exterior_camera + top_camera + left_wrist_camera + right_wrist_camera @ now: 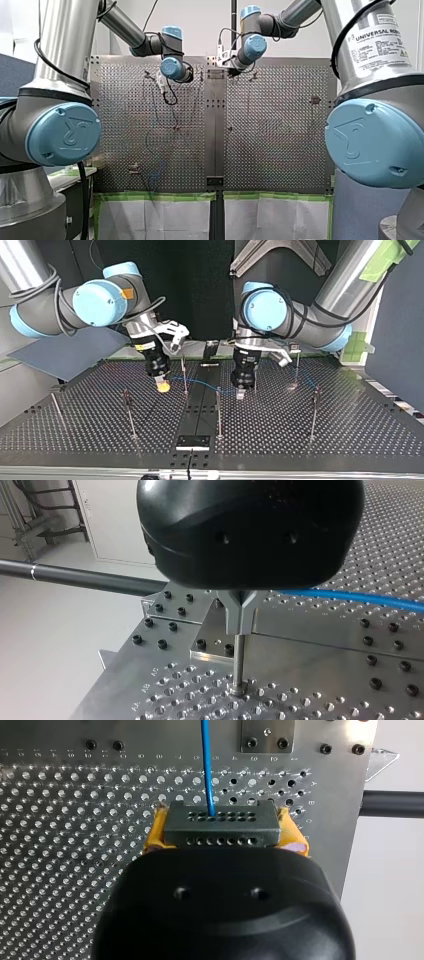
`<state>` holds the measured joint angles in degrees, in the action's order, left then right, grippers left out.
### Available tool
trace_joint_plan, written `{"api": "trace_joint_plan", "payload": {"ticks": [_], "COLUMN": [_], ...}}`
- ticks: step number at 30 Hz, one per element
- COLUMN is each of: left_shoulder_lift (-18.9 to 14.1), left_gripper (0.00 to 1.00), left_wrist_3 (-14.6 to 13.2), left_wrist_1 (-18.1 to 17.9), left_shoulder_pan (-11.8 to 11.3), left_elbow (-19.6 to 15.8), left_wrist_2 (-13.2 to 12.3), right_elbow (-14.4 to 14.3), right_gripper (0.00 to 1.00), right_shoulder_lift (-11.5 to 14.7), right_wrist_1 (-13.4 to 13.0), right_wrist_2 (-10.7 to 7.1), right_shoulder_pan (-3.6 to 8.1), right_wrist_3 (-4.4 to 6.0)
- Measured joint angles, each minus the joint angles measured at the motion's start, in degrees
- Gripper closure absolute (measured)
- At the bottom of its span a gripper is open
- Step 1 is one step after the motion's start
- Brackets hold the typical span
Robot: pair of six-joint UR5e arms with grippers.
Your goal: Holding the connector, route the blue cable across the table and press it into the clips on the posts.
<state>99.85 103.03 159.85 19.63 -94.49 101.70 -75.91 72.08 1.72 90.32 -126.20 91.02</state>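
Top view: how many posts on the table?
6 posts: far left, left of centre, two near the middle, two at right. Others may be hidden.

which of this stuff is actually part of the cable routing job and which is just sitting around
Part of the job:
blue cable
connector, held in my right gripper
my left gripper
posts
clip on the post under my left gripper

Just lying about:
black plate at the top view's near table edge
grey panel
green tape
dark rod
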Motion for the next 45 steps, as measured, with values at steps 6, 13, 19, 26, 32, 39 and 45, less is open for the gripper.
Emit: {"api": "trace_joint_plan", "payload": {"ticks": [6,13,19,26,32,39,45], "left_shoulder_lift": [2.02,2.78,2.96,5.32,8.13,11.69,13.63], "left_gripper": [1.00,1.00,1.00,1.00,1.00,1.00,1.00], "left_wrist_3": [-0.02,0.78,1.13,0.96,0.72,0.61,-0.10], "left_wrist_1": [-0.35,-1.84,-1.48,0.04,0.80,1.58,2.71], "left_shoulder_pan": [-0.54,-1.30,-1.97,-2.92,-3.15,-3.93,-4.59], "left_elbow": [0.21,1.89,4.60,7.05,9.60,11.08,12.45], "left_wrist_2": [-0.58,-1.35,-1.91,-2.38,-2.49,-2.68,-2.50], "right_elbow": [0.01,0.33,1.50,3.61,5.36,6.91,7.34], "right_gripper": [1.00,1.00,1.00,1.00,1.00,1.00,1.00], "right_shoulder_lift": [-0.40,-0.91,-1.38,-2.26,-4.10,-5.52,-5.74], "right_wrist_1": [-0.30,-0.75,-0.82,-0.65,-0.46,-0.49,-0.50], "right_wrist_2": [-0.36,-1.20,-1.54,-1.66,-1.75,-1.83,-2.48], "right_shoulder_pan": [0.68,1.54,1.68,2.14,3.09,4.42,5.16], "right_wrist_3": [0.13,0.20,0.28,0.51,0.49,0.25,0.11]}}
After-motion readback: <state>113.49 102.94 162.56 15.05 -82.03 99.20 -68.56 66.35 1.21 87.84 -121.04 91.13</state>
